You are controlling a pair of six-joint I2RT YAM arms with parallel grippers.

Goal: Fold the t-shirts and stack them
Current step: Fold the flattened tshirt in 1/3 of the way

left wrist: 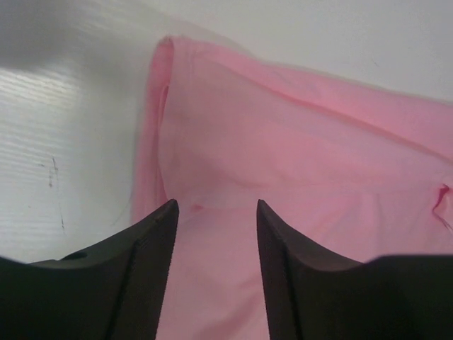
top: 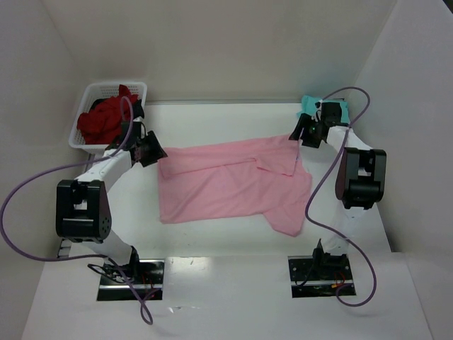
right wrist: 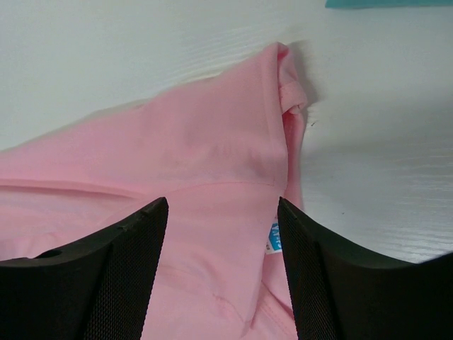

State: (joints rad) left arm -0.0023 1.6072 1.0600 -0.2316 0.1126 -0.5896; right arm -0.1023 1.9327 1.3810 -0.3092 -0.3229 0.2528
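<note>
1. A light pink, short-sleeved cotton t-shirt (top: 226, 188) lies spread over the middle of the white desk (top: 226, 244). It is partly folded, with a layer doubled over along its far edge and a rounded flap hanging toward the near right.
2. The left pincer (top: 151, 152) sits at the shirt's left edge. In the left wrist view its black fingers (left wrist: 152, 237) stand apart, with pink cloth showing in the gap and nothing clamped.
3. The right pincer (top: 303, 134) sits at the shirt's far right corner. Its fingers (right wrist: 134, 244) are likewise spread above the fabric and grip nothing. A small blue label (right wrist: 274, 239) peeks from the fold just beside the right-hand finger.
4. A teal t-shirt (top: 310, 106) lies at the far right of the desk, partly hidden behind the right arm.
5. Dark red t-shirts (top: 102, 120) are heaped in a white plastic lattice basket (top: 102, 90) at the far left corner.
</note>
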